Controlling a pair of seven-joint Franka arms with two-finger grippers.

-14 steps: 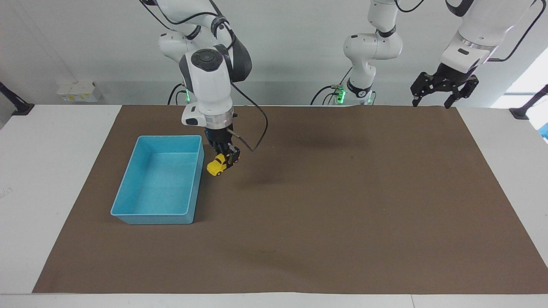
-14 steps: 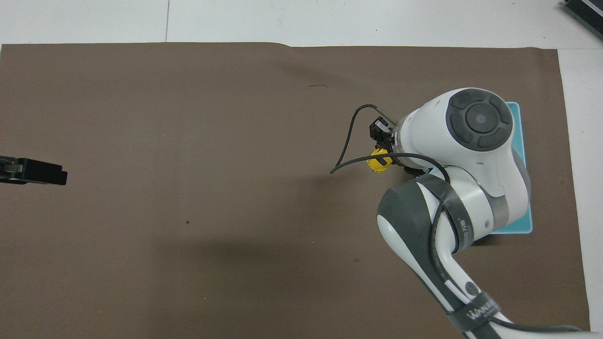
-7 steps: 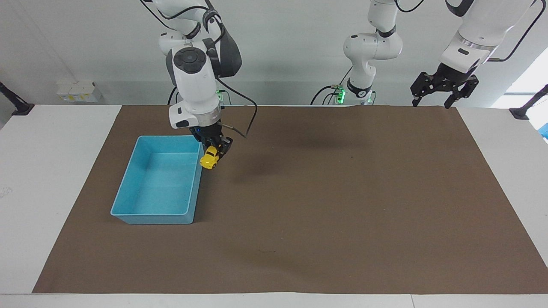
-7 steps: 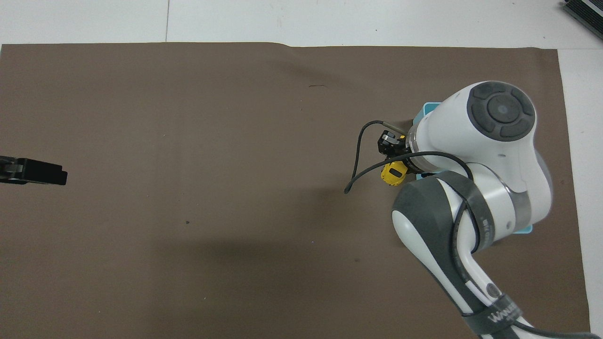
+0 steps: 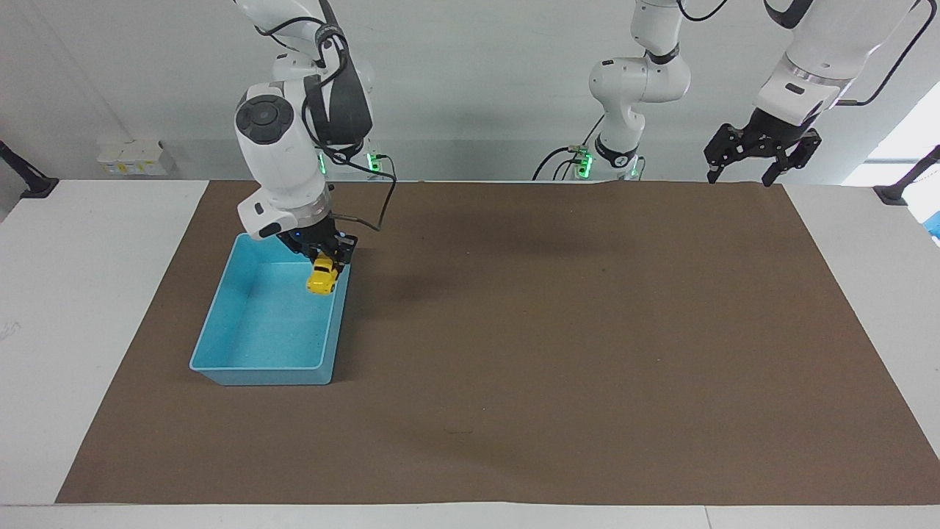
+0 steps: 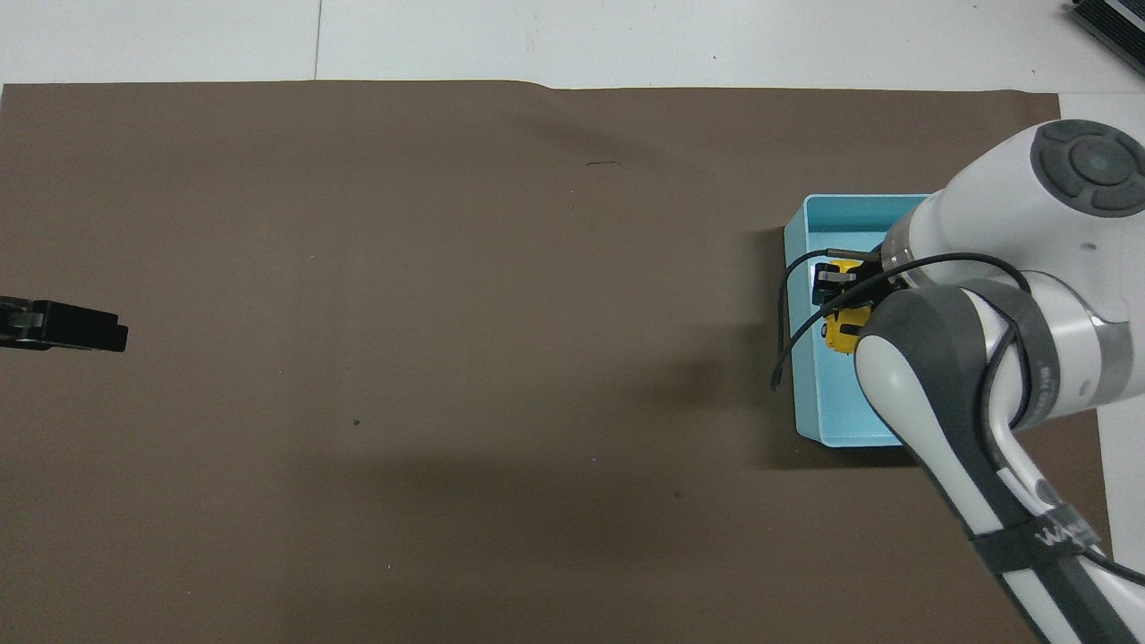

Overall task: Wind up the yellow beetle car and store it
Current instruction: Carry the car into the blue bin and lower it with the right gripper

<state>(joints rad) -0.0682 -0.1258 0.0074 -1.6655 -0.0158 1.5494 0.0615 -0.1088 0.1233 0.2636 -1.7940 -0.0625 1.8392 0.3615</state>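
Observation:
The yellow beetle car (image 5: 322,281) is a tiny yellow toy held in my right gripper (image 5: 325,266), which is shut on it. The gripper holds the car in the air over the light blue bin (image 5: 220,332), above the bin's inner edge toward the middle of the table. In the overhead view the car (image 6: 841,332) shows under the right gripper (image 6: 843,309) inside the outline of the bin (image 6: 809,376), partly covered by the arm. My left gripper (image 5: 760,158) waits raised over the left arm's end of the table; only its tip (image 6: 67,326) shows in the overhead view.
A brown mat (image 5: 558,345) covers most of the white table (image 5: 81,294). The blue bin stands on the mat toward the right arm's end. A black cable (image 5: 378,209) hangs from the right wrist.
My right gripper has carried the yellow car sideways from over the mat beside the bin to over the bin's inside. The left arm has not moved.

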